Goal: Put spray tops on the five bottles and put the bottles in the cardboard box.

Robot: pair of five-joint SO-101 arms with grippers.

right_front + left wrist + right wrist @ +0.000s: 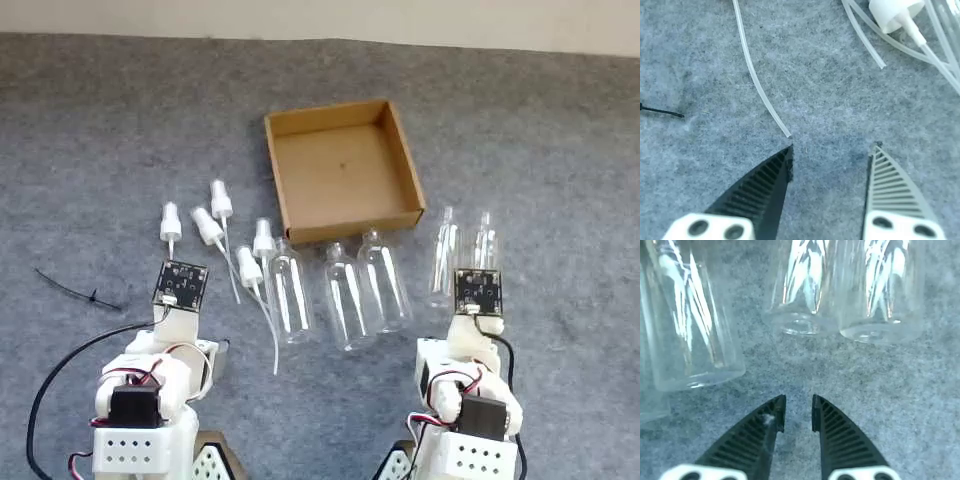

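1. High view: the cardboard box (395, 140) sits open-topped on the grey table (540, 130). Three clear bottles (343, 293) lie side by side just in front of it, uncapped. Two further bottles (443, 255) lie together a little to their right. Five spray tops (207, 225) are scattered to the left of the bottles, with their thin tubes trailing toward the arms. A black cable tie (80, 292) lies farther left. The left arm (150, 385) is at the near edge in front of the spray tops, and the right arm (468, 400) is in front of the pair of bottles.
2. Left wrist view: the left gripper (832, 149) hangs over the table with its jaws spread wide, holding nothing. The end of one tube (785, 131) lies just beside one fingertip, and a spray top (890, 12) lies well beyond.
3. Right wrist view: the right gripper (798, 402) has its jaws only a narrow slit apart and grips nothing. Two bottle bases (880, 325) face it, near but apart, and another bottle (695, 315) lies off to the side
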